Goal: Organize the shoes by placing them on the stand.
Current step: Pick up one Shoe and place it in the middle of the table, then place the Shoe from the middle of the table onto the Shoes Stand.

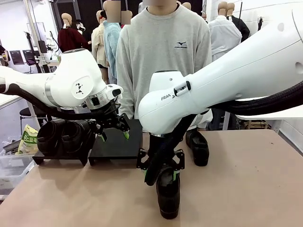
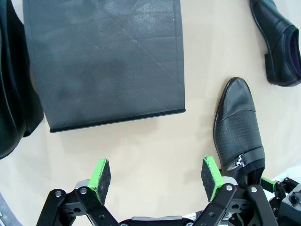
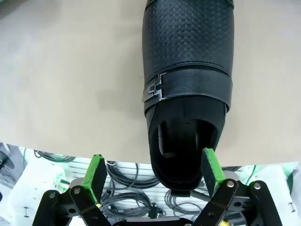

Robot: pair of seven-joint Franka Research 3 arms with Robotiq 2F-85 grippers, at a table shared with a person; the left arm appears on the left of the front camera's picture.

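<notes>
Two black shoes [image 1: 61, 136] sit side by side on the left block of the black stand [image 1: 116, 147]. My left gripper [image 1: 114, 136] hangs open and empty over the bare right block [image 2: 108, 61]. A third shoe [image 1: 168, 195], perforated with a buckle strap, lies at the table's front edge with its heel over the edge. My right gripper [image 1: 161, 174] is open around that heel [image 3: 186, 155], the right pad [image 3: 210, 170] close beside it and the left pad [image 3: 96, 175] well apart. A fourth shoe [image 1: 197, 147] lies on the table farther back.
A person in a grey sweatshirt [image 1: 163, 56] stands at the far side behind the stand. Bare tan table [image 1: 251, 184] spreads to the right. Cables [image 3: 127, 197] lie on the floor below the front edge. A clear bin [image 1: 12, 168] sits off the table's left.
</notes>
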